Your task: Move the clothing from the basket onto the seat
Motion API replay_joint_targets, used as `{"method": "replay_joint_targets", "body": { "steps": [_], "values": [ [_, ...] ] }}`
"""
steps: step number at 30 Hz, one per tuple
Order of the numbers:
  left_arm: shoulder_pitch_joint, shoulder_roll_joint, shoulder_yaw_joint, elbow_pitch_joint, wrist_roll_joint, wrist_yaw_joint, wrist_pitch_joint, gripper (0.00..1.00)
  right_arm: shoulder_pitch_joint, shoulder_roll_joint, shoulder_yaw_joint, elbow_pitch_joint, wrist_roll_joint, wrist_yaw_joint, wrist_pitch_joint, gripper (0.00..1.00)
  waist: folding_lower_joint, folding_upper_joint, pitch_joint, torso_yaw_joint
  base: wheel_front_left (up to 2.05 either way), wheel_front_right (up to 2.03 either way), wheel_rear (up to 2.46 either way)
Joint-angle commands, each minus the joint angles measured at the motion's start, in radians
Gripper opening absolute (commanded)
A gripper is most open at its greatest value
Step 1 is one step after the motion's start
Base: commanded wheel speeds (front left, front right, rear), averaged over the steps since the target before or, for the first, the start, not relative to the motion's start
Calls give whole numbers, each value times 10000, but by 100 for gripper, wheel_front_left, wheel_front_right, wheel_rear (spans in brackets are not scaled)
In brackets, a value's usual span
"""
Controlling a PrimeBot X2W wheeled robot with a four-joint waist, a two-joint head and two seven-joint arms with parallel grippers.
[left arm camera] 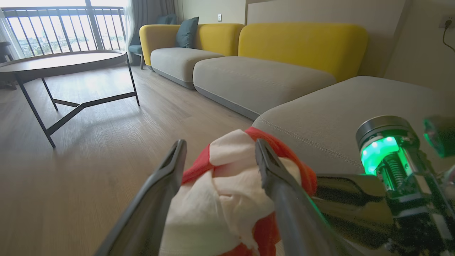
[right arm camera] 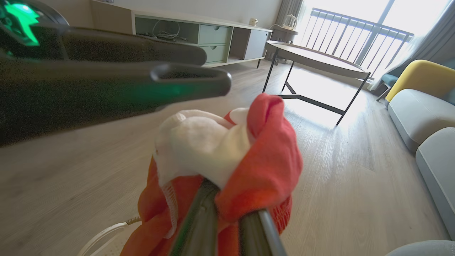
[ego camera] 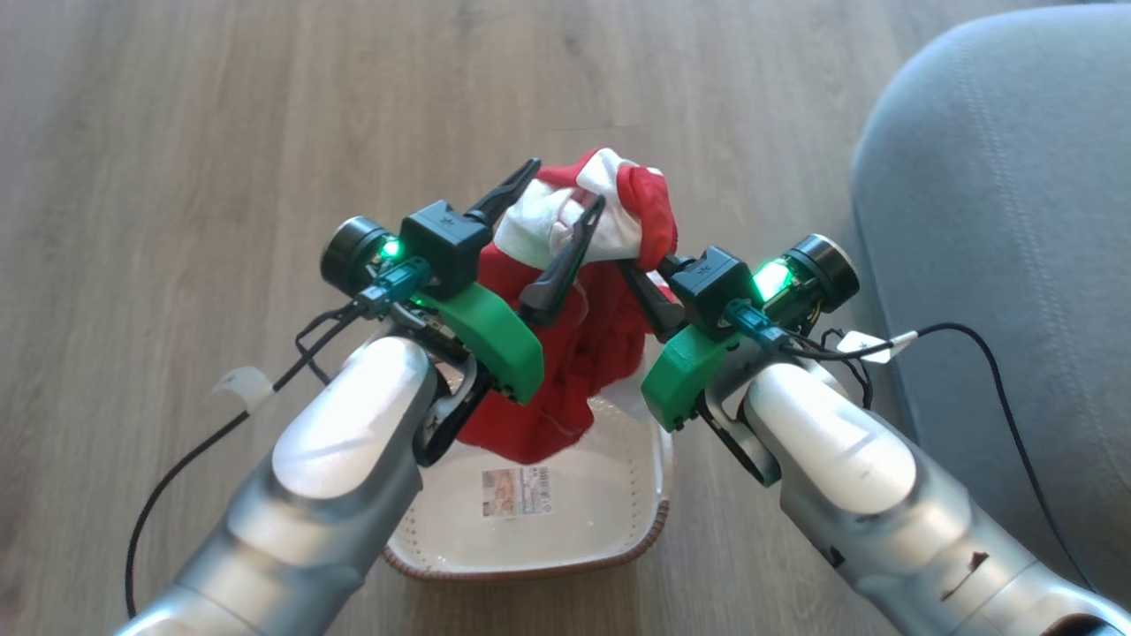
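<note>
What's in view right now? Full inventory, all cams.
clothing: 1, red and white, hanging above the basket
basket: 1, cream with brown rim, on the floor
label: 1, pale, inside the basket
seat: 1, grey, to the basket's right
floor: 1, pale wood, under everything
coffee table: 1, round brown top on dark legs, mid-room
sofa sections: 2, yellow backs and grey cushions, beyond the seat
cabinet: 1, pale with green drawers, by the wall
left end effector: 1, dark, fingers spread around the white part
right end effector: 1, dark, shut on the clothing
</note>
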State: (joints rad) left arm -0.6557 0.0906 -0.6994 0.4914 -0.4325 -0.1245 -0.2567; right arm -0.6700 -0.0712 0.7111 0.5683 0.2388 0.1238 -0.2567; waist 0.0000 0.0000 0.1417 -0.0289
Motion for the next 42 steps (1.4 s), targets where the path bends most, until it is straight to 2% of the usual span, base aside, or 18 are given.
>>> {"method": "replay_joint_targets", "body": {
  "steps": [1, 9, 11, 25, 35, 42],
  "values": [
    [-312, 232, 379, -241, -51, -61, -51, 100, -52, 210, -88, -408, 90, 69, -51, 0, 0, 0, -33, -320, 0, 0, 0],
    [-110, 518, 363, -152, -305, -61, -51, 100, 236, 210, -380, -1035, 208, 69, -51, 0, 0, 0, -291, -1549, 0, 0, 0],
    [22, 594, 467, -258, -326, -61, -51, 100, 379, 210, -406, -1257, 261, 69, -51, 0, 0, 0, -442, -2114, 0, 0, 0],
    [663, 745, 975, -638, -170, -61, -51, 100, 1118, 210, -760, -2262, 380, 69, -51, 0, 0, 0, -712, -4959, 0, 0, 0],
    [-99, 582, -202, -621, -378, -61, -51, 100, 2155, 210, -2494, -3552, -316, 69, -51, 0, 0, 0, -75, -5345, 0, 0, 0],
    [-251, 1007, -477, -891, -670, -61, -51, 100, 2704, 210, -2967, -4435, -632, 69, -51, 0, 0, 0, 211, -5344, 0, 0, 0]
  ]
}}
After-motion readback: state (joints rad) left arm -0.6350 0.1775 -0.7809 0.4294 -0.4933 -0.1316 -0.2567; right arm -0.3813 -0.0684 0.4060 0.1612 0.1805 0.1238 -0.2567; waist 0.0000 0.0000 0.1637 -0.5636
